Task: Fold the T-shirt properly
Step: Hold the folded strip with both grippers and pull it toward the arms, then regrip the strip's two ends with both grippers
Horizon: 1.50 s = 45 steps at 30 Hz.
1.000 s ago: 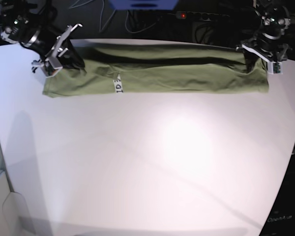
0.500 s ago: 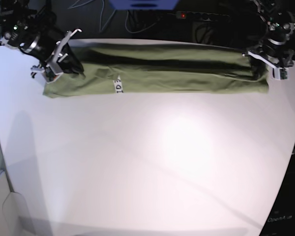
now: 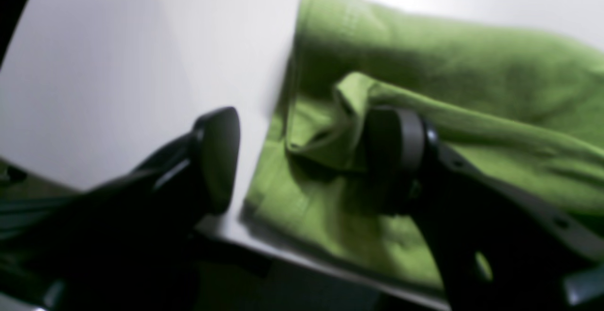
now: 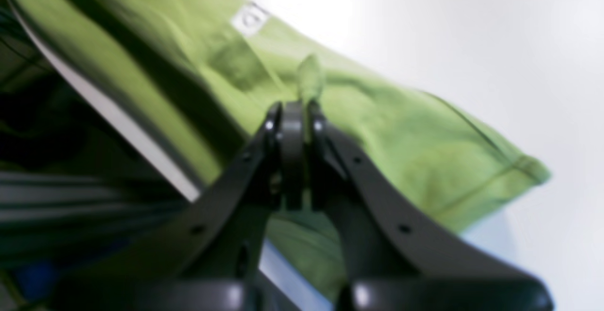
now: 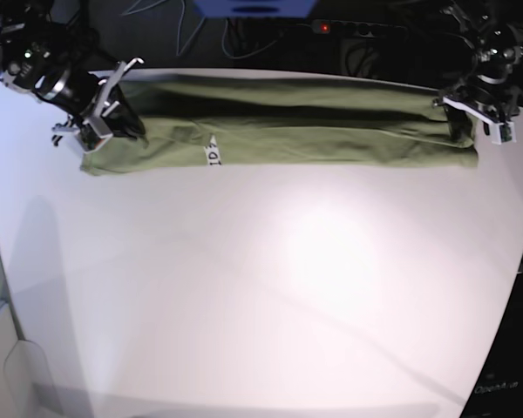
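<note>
The T-shirt [image 5: 288, 131] lay as a long narrow band along the far edge of the desk [image 5: 270, 287], already doubled lengthwise, its small white tag [image 5: 213, 157] showing on the front layer nearer my right side.

My right pincer [image 4: 293, 113] was pressed together on a raised fold of the green cloth at that end of the band; in the wrist view a small peak of fabric stood up just above the closed tips. My left pincer [image 3: 306, 155] stood spread at the opposite end, one finger over bare desk just beside the cloth edge and the other resting against a rumpled lip of the fabric, gripping nothing.

Over the last second my left arm had drifted outward toward the desk's edge. The hem at that end lay about as flat as before in the base view. My right arm had shifted only slightly, and the corner it held looked drawn a little inward.

I judged that the left end was loose while the right end was still in hand. The lengthwise fold was still being worked on, and the crosswise fold, bringing one end over the other, was still to come. The rumpled lip by my left finger might need smoothing first.
</note>
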Tool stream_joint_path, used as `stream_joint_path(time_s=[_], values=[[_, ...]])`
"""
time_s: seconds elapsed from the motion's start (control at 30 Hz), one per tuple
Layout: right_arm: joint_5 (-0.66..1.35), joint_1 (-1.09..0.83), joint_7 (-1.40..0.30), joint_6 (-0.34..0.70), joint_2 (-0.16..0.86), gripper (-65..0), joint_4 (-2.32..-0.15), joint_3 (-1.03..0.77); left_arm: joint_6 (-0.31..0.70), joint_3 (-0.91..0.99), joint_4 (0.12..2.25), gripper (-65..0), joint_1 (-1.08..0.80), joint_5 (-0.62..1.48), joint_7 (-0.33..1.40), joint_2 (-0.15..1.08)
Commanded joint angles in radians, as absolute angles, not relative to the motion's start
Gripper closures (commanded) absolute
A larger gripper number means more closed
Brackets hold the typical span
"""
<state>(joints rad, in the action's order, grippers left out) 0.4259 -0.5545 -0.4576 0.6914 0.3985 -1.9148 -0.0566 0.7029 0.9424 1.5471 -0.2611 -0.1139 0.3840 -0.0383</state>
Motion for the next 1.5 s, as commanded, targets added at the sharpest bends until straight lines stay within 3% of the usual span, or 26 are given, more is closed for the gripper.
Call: stream_joint_path(time_s=[0.0, 0.23, 1.0, 1.07, 1.3, 1.47], values=[[0.421, -0.553, -0.435, 0.698, 0.4, -0.4, -1.928, -0.058, 0.698, 0.944, 1.554, -39.9, -0.259, -0.101, 0.363, -0.03], [0.328, -0.555, -0.435, 0.698, 0.344, -0.3, -1.928, -0.058, 0.698, 0.943, 1.498, -39.9, -0.234, -0.143, 0.36, -0.03], [0.329, -0.559, -0.435, 0.698, 0.346, -1.3, -1.928, -0.058, 0.698, 0.944, 1.437, -39.9, -0.191, -0.194, 0.355, -0.036], [0.329, -0.561, -0.444, 0.698, 0.346, -7.1, -1.928, -0.056, 0.698, 0.944, 1.437, -39.8, -0.193, -0.194, 0.355, -0.036], [0.332, -0.562, -0.495, 0.698, 0.346, -44.0, -1.877, -0.054, 0.698, 0.944, 1.445, -39.8, -0.196, -0.194, 0.355, -0.036], [0.335, -0.595, -0.49, 0.698, 0.344, -58.3, -1.896, -0.09, 0.698, 0.944, 1.446, -39.8, -0.197, -0.194, 0.357, -0.036]])
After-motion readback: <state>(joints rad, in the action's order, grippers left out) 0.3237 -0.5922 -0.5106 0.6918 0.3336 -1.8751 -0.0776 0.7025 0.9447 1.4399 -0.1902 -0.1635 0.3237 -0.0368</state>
